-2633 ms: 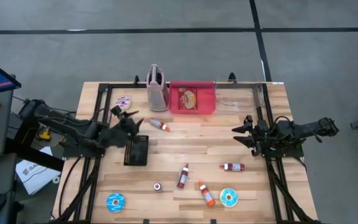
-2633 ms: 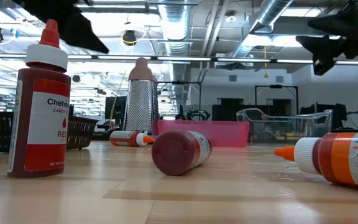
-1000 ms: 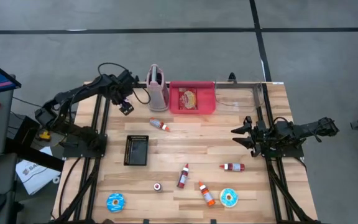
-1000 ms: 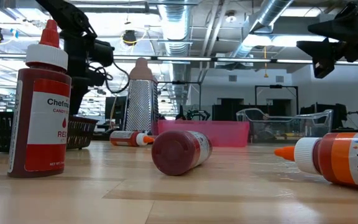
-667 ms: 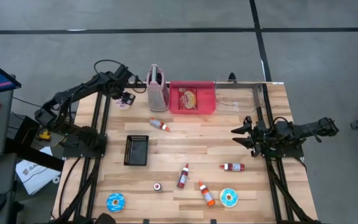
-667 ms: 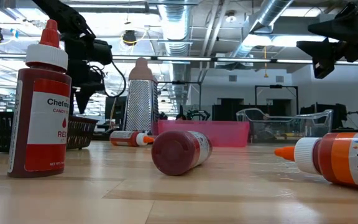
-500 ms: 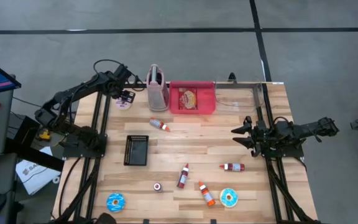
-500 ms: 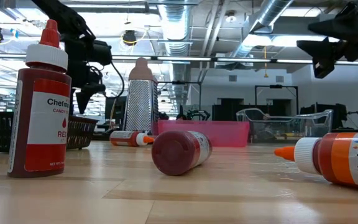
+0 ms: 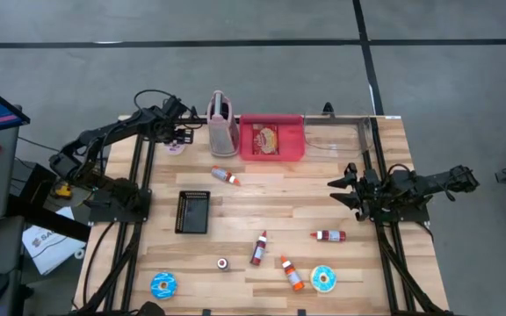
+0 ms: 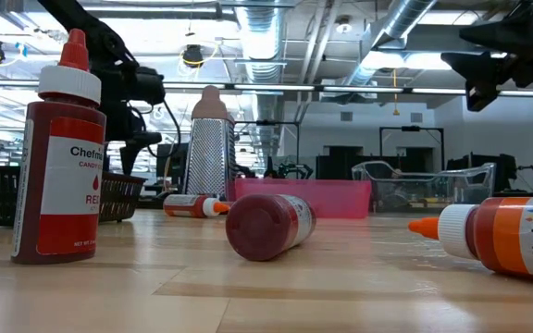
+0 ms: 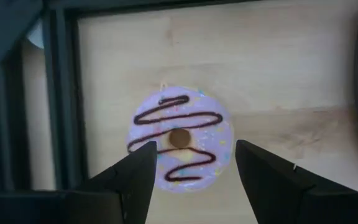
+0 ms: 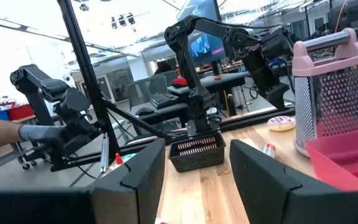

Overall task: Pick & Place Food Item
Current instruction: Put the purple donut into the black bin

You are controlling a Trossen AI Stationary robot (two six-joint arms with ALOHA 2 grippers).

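Your left gripper (image 11: 191, 163) hangs low over the purple donut (image 9: 175, 145) at the far left corner of the bench (image 9: 271, 197), just left of the pink-handled grater (image 9: 221, 125). In the left wrist view the jaws stand apart, one finger on each side of the donut's centre hole, with the tips still above the donut; they are open over it, not gripping it. The donut lies flat on the wood beside the black frame rail.

Your right gripper (image 9: 339, 190) waits above the right side of the bench, well apart from the donut, its jaws open and holding nothing, as the right wrist view shows.

Beyond the grater sits the red tray (image 9: 271, 139), and next to that a clear bin (image 9: 334, 137). A black basket (image 9: 192, 211) lies toward the left middle. You have several sauce bottles scattered across the near half, one standing upright (image 10: 60, 157) close to the low camera, plus two blue donuts (image 9: 162, 285) near the front edge.
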